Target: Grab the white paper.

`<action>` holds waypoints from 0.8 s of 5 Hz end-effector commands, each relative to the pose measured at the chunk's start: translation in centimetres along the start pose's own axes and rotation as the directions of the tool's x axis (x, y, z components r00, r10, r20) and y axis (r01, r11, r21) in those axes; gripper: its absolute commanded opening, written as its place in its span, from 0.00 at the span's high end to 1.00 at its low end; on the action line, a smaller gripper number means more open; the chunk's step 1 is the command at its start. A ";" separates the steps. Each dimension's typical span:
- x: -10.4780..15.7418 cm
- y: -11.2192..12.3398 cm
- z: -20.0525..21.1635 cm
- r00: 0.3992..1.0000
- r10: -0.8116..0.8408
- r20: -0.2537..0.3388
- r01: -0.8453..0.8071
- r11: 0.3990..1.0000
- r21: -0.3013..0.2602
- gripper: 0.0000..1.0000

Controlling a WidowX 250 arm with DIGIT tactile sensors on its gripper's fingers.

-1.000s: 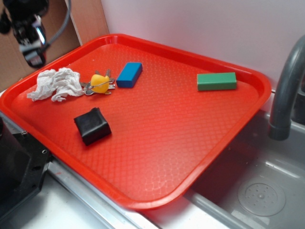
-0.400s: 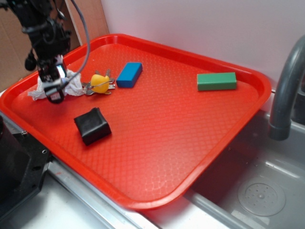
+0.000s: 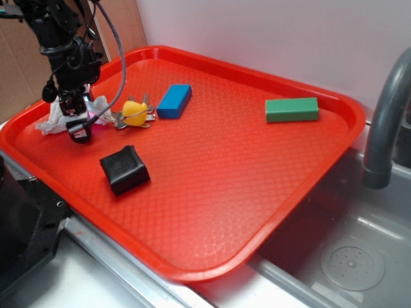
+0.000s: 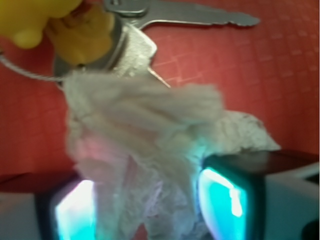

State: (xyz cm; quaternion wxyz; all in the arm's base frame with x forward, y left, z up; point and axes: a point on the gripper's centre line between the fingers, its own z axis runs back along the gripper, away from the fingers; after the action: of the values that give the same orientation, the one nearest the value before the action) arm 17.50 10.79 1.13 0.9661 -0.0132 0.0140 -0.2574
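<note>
The white paper (image 3: pixel 49 126) lies crumpled at the left end of the red tray (image 3: pixel 192 273), mostly hidden by the arm in the exterior view. My gripper (image 3: pixel 76 126) is down over it. In the wrist view the white paper (image 4: pixel 145 125) fills the gap between the two lit fingers (image 4: pixel 75 210), which stand apart on either side of the wad. The gripper (image 4: pixel 150 210) is open around the paper, which still rests on the tray.
A yellow fob on a key ring (image 3: pixel 133 112) touches the paper's right edge, its key (image 4: pixel 190 17) just beyond the wad. A black block (image 3: pixel 124 169), a blue block (image 3: pixel 174 101) and a green block (image 3: pixel 292 109) lie on the tray. Faucet (image 3: pixel 385 122) and sink (image 3: pixel 347 256) are at right.
The arm has come down from the upper left onto the paper, and over the last half second it sank a little lower, covering more of the wad.
</note>
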 end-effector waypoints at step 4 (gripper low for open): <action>2.8 -5.6 15.0 0.942 0.324 0.088 -0.326 0.945 0.001 1.00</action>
State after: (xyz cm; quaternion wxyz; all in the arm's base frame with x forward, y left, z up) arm 17.04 4.76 15.05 0.9959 -0.0233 -0.0050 -0.0875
